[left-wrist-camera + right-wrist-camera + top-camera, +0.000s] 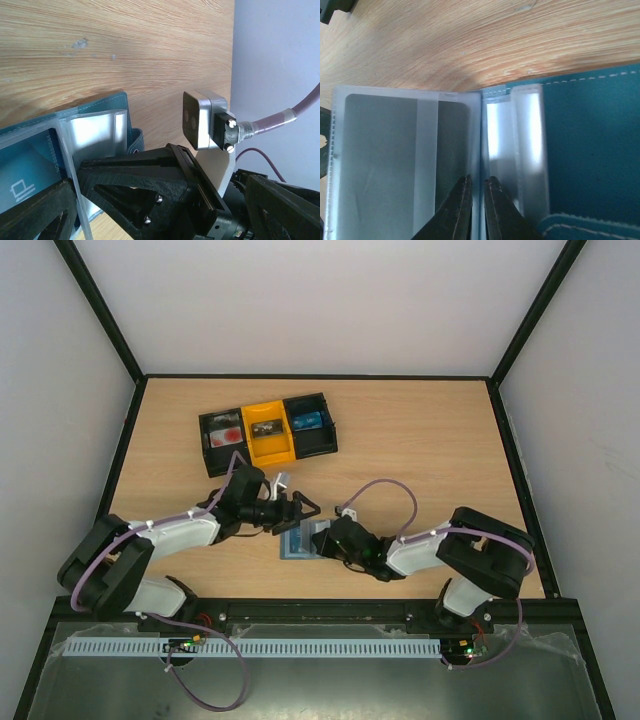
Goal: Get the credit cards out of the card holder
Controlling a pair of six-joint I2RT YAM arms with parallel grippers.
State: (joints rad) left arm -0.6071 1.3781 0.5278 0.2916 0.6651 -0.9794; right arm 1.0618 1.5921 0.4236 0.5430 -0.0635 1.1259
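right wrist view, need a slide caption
Right gripper pinching a clear sleeve of the open card holder, a grey card tucked inside.

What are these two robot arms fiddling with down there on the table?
They are working on a small blue-grey card holder lying open on the wooden table. The right gripper is pinched shut on one of the holder's clear sleeves. The left gripper hovers open just beside it. A blue credit card with white print sits inside a sleeve, so the pulling-out looks not yet done.
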